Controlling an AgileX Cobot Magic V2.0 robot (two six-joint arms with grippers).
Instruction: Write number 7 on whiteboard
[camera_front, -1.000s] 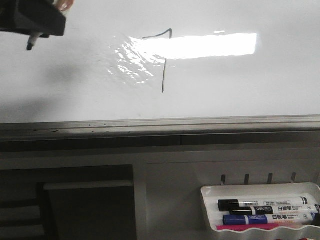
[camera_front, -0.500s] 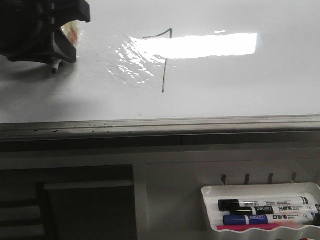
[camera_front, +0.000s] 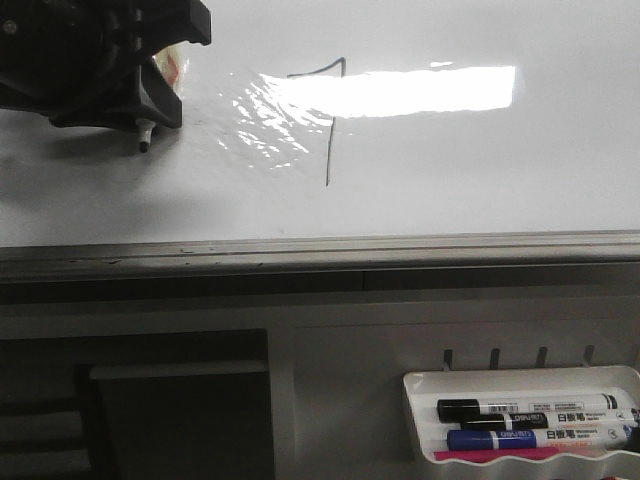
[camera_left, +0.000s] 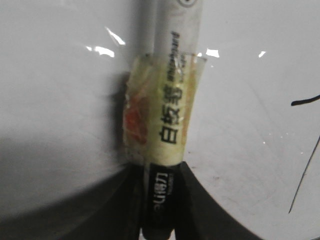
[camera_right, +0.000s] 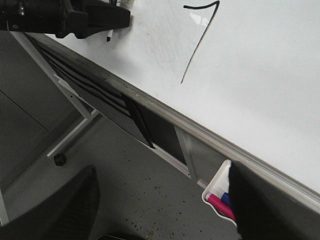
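Our left hand grips a taped marker, tip pointing down just off the whiteboard. The 7 sits well to its right. Our right hand's state we cannot tell.

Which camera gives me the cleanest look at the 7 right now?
The right wrist view: the number 7 shows whole, dark and glare-free. The front view has it whole but glare crosses its top. The left wrist view catches only part at the frame edge.
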